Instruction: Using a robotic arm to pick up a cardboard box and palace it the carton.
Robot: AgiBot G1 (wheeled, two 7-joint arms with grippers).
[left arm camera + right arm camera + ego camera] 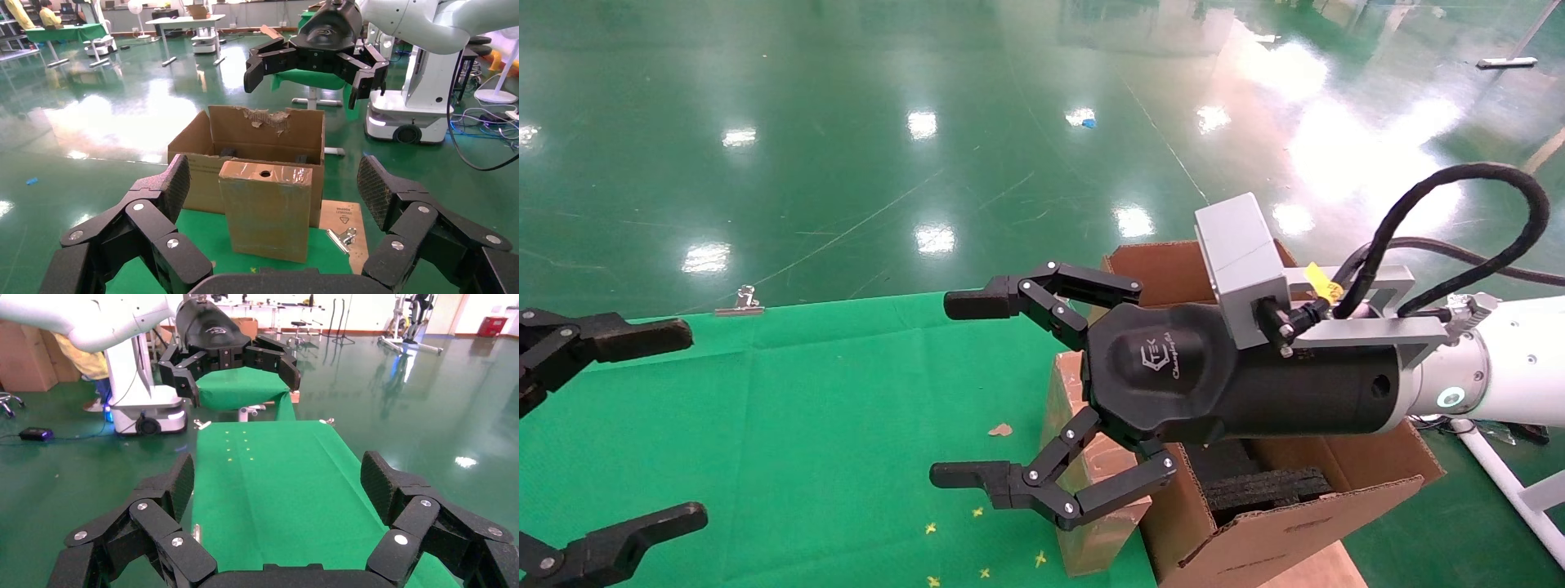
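The cardboard box [1091,490] stands upright on the green cloth, its holed, tape-glossy face up, against the carton's left wall. In the left wrist view the box [266,211] stands in front of the carton [263,138], which has a torn back flap. The carton [1295,506] holds black foam [1267,488]. The robotic arm's right gripper [956,388] is open and empty, hovering above the box with its fingers pointing left; it also shows in the left wrist view [315,67]. My left gripper [674,425] is open and empty at the table's left, facing the box [272,184].
A green cloth [805,408] covers the table. A metal binder clip [740,300] sits at its far edge, another [343,236] beside a wooden board [346,214]. A cardboard scrap [999,429] and yellow marks [977,513] lie near the box. Glossy green floor surrounds the table.
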